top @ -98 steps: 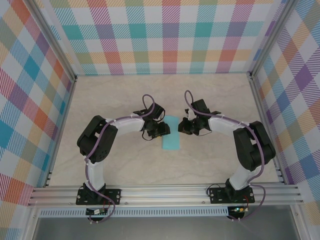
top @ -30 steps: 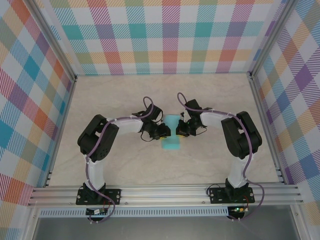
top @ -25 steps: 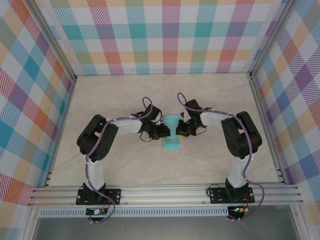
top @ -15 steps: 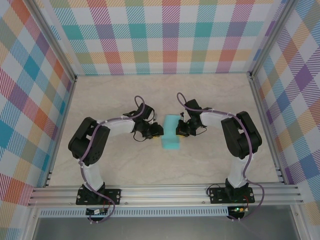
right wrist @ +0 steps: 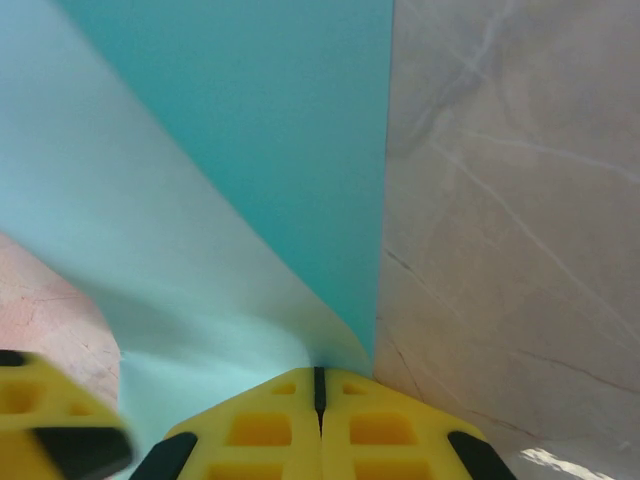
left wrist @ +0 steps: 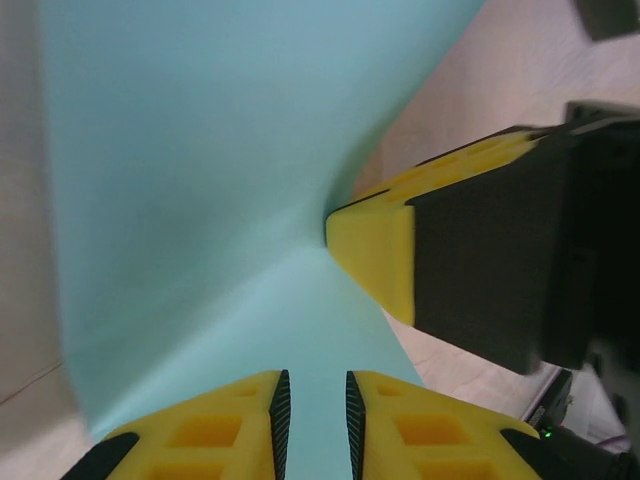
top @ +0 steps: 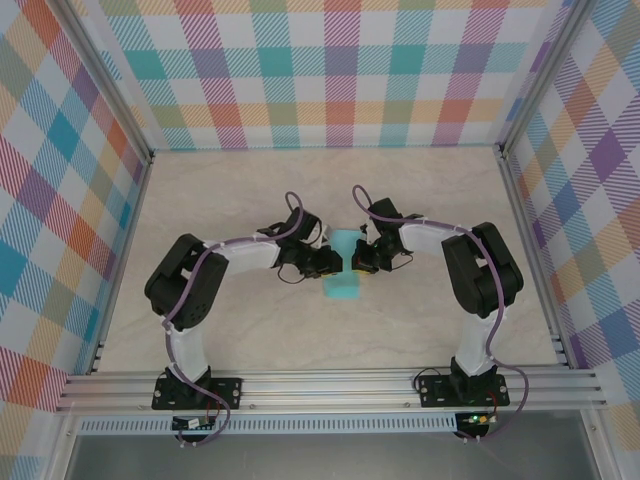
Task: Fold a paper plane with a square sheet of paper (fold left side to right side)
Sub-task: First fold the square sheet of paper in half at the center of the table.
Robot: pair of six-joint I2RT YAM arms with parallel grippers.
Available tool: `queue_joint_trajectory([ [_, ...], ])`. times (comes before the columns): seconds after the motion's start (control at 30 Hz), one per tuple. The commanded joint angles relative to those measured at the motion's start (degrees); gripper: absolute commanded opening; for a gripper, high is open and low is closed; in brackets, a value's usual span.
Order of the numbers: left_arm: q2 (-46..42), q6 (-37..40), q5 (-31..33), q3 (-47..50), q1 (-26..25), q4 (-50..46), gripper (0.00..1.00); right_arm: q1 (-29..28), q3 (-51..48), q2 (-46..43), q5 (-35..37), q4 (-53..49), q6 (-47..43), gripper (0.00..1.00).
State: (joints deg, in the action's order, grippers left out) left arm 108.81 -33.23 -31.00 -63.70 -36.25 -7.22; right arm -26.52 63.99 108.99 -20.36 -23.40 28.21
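Note:
The square sheet of paper (top: 343, 286) is turquoise and lies mid-table, folded over into a narrow upright strip. My right gripper (top: 358, 263) is shut on its right edge. In the right wrist view the paper (right wrist: 250, 130) curls up from the table into the closed tips of that gripper (right wrist: 320, 372). My left gripper (top: 326, 263) hovers at the strip's left side. In the left wrist view it (left wrist: 314, 376) stands slightly open over the pale paper (left wrist: 200, 200), with nothing pinched. The right arm's yellow fingers (left wrist: 375, 250) show there, clamped on the paper's edge.
The beige marble tabletop (top: 250, 330) is bounded by plaid walls (top: 330, 70) and aluminium uprights. A rail (top: 330, 385) runs along the near edge with both arm bases on it. Both arms arch inward and meet at the middle.
The left gripper pulled away to the left half a second ago, then came back to the paper's left edge. Its jaws narrowed slightly. The right gripper kept its hold and came down.

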Motion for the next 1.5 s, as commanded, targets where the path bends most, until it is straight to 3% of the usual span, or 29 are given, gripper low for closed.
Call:
queue_joint_trajectory([
  [0.0, 2.31, -0.33, -0.83, -0.88, -0.71, 0.77, 0.24, -0.99, -0.97, 3.97, 4.8, -3.62, -0.79, 0.05],
  [0.33, 0.41, 1.21, -1.26, 6.44, -1.02, 2.54, 0.22, -1.07, -0.72, 4.1, 5.24, -4.03, -0.87, 0.05],
  [0.8, -8.64, 7.07, -3.86, 15.79, -2.87, 2.63, 0.21, -1.09, -0.09, 4.83, 5.48, -4.67, -0.87, 0.05],
  [1.03, -10.26, 8.29, -2.87, 16.72, -3.92, -0.05, 0.21, -1.16, 0.23, 4.92, 5.25, -4.98, -0.94, 0.05],
  [1.3, -19.58, 6.87, -4.53, 12.1, -2.42, -1.39, 0.22, -1.25, 0.26, 5.18, 5.42, -5.0, -1.09, 0.05],
  [1.47, -14.4, 6.97, -4.78, 7.62, 0.23, -1.96, 0.22, -1.33, 0.25, 5.0, 5.51, -5.1, -1.08, 0.05],
])
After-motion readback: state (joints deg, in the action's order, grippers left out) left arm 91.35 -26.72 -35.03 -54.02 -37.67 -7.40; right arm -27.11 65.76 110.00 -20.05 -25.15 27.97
